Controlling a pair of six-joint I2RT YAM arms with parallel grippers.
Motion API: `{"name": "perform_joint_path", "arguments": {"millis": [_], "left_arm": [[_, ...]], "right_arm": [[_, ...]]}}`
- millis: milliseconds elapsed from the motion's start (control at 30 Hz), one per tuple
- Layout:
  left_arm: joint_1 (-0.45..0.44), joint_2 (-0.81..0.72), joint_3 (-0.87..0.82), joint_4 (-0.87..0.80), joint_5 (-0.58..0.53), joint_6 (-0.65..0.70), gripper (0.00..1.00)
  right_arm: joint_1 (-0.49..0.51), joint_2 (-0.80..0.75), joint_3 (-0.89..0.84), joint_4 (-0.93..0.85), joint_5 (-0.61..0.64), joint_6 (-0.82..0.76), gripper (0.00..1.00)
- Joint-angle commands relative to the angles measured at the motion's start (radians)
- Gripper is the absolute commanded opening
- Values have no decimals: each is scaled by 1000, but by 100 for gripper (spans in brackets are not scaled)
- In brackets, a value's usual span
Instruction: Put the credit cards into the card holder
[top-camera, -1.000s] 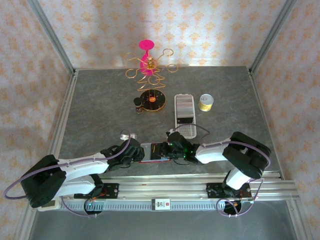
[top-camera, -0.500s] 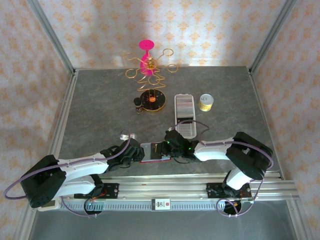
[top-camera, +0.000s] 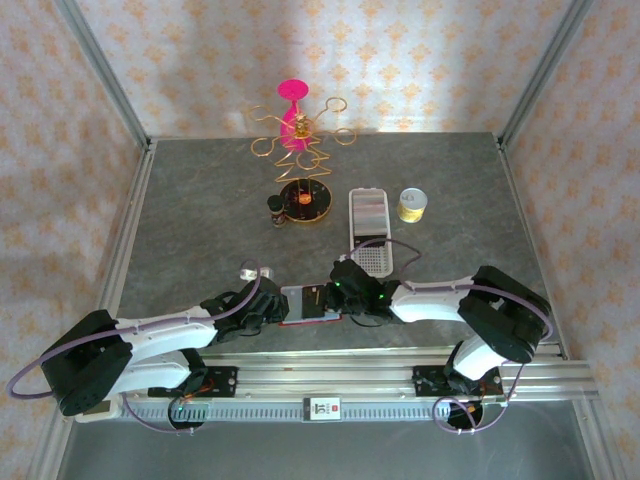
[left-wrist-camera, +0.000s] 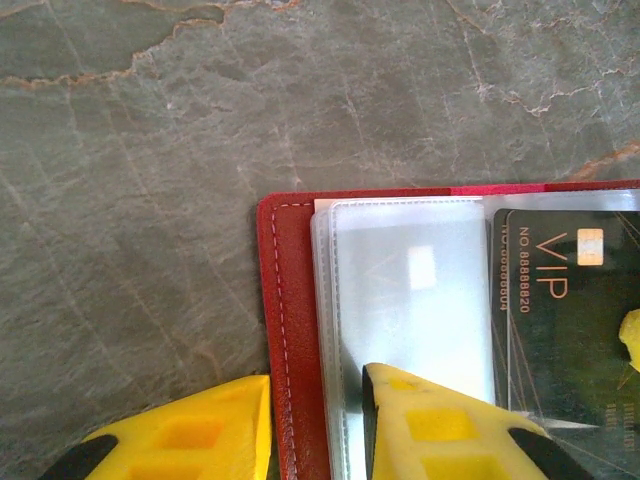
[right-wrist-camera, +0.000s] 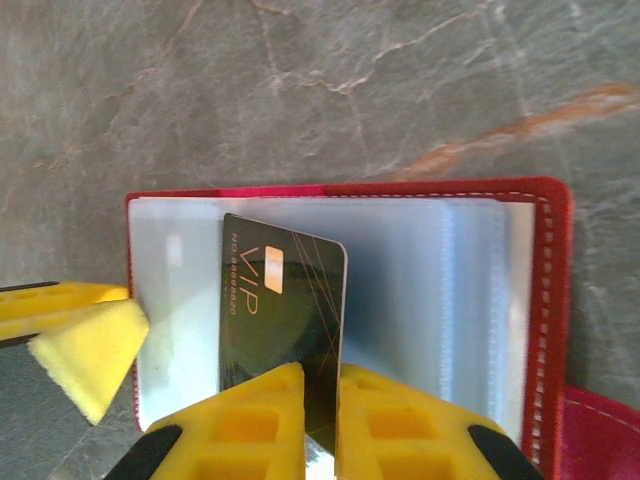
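Reaching in from both sides in the top external view, the two arms are meeting over a small red leather-like folding card holder (top-camera: 308, 305). It is lying open near the front edge of the grey stone-patterned worktop (top-camera: 200, 220). The left tool (top-camera: 262, 308) is sitting at its left end and the right tool (top-camera: 345, 297) at its right, with a long white perforated tray (top-camera: 368, 228) lying well behind them. In the left wrist view, the left tool (left-wrist-camera: 316, 432) is holding its yellow fingers (left-wrist-camera: 440, 430) slightly apart and gripping nothing. They are straddling the card holder's (left-wrist-camera: 285, 330) stitched red border, one over bare worktop, the other over a clear pocket. A black plastic card with gold VIP lettering (left-wrist-camera: 570, 320) is showing at the right. In the right wrist view, the right tool (right-wrist-camera: 320, 425) is pinching the card's (right-wrist-camera: 285, 310) near edge between nearly closed fingers. The card is lying slightly tilted over the holder's (right-wrist-camera: 550, 300) clear pockets. I cannot tell whether its far edge is sitting inside one.
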Motion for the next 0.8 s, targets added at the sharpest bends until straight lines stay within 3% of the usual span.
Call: {"name": "perform_joint_path", "arguments": {"millis": [0, 67, 500, 767], "left_arm": [[-9, 31, -33, -13, 1, -10, 28], [-10, 30, -33, -13, 2, -10, 28], [-9, 38, -30, -7, 3, -10, 27], [-11, 42, -24, -7, 6, -8, 27]], "right_arm": [[3, -19, 13, -81, 65, -22, 14], [3, -18, 15, -95, 70, -26, 20], [4, -17, 47, -223, 131, -60, 25], [14, -41, 48, -189, 114, -71, 28]]}}
